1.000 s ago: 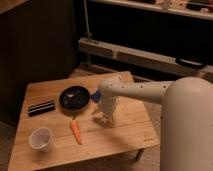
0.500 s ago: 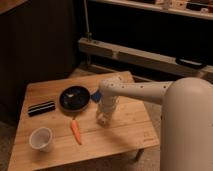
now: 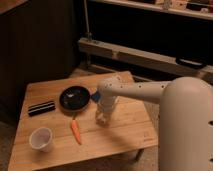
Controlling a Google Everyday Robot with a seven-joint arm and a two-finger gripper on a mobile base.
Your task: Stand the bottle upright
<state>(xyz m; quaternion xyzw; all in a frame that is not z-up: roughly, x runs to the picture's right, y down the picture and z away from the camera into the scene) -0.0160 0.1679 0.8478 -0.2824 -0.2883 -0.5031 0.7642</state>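
1. Pincer points straight down over the worktop, just right of the carrot, with its tip at or near the wood. You cannot tell how far open it stands.
2. Bottle: you get only a pale, see-through shape at the pincer's tip, right of the carrot. You cannot tell whether it is held, or whether it stands or lies.
3. Arm reaches in from the white body at the right of the view and bends down at the wrist.
4. Against half a second ago, you find the pincer at much the same spot, in the same downward pose. The shape at its tip has not visibly shifted.
5. Unmoved since then:
   - the carrot
   - the white cup, at the near-left of the worktop
   - the dark round dish, behind the carrot
   - the black block, left of the dish
6. Blue patch sits between the dish and the wrist. You cannot tell what it is.
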